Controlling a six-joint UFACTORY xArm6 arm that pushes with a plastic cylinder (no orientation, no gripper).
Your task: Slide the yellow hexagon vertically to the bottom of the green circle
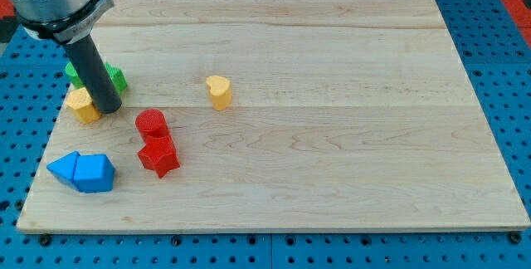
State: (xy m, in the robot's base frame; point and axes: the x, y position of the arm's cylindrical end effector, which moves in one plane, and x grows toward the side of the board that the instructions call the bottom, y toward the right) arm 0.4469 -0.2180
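The yellow hexagon (83,105) lies near the board's left edge, partly hidden by my rod. A green star (114,77) sits just above it and to the right; the green (74,73) circle shows left of the rod. My tip (109,108) rests on the board right against the yellow hexagon's right side and just below the green star.
A yellow heart-shaped block (219,90) lies toward the middle. A red circle (151,124) and a red star (158,156) sit stacked in a column right of my tip. Two blue blocks (83,172) lie at the bottom left. The wooden board (332,136) rests on a blue perforated table.
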